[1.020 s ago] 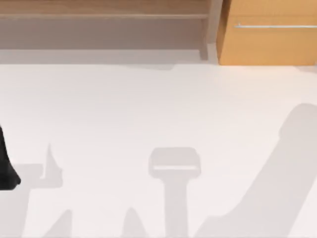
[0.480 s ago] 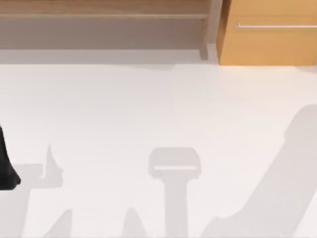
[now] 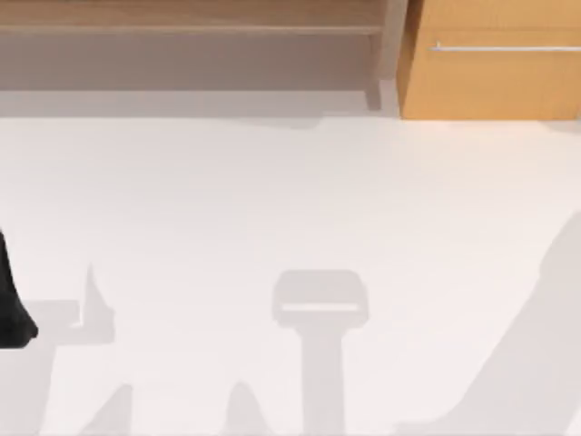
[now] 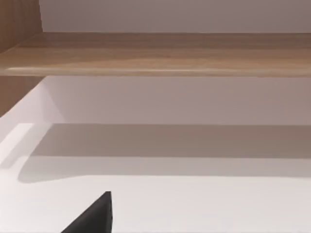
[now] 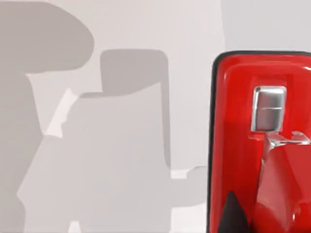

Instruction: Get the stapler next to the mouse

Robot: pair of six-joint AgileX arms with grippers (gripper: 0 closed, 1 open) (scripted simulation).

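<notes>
1. Across the top view, the white table (image 3: 272,200) spreads wide and bare, crossed by grey arm shadows, with a wooden shelf unit (image 3: 191,18) along the far edge and an orange cabinet (image 3: 490,82) with a thin metal handle at the far right.
2. At the top view's left edge sits a dark piece of the left arm (image 3: 11,309), parked low and to the side; the left wrist view looks toward the shelf, with a black tip (image 4: 97,216) at its lower edge. Whether those jaws are spread or pressed together cannot be told.
3. Close under the right wrist camera is the stapler (image 5: 243,145), glossy red with a thin dark edge and a small metal plate (image 5: 268,109) on its upper face, held up in the right gripper above the white surface.
4. A dark sliver (image 5: 233,213) at the bottom of that view sits against the red body; whether it is a finger is unclear, but the right jaws hold the stapler.
5. Judging by this, the step in hand is the carry of the stapler by the right arm.
6. Next, the move calls for setting the stapler down next to the mouse.
</notes>
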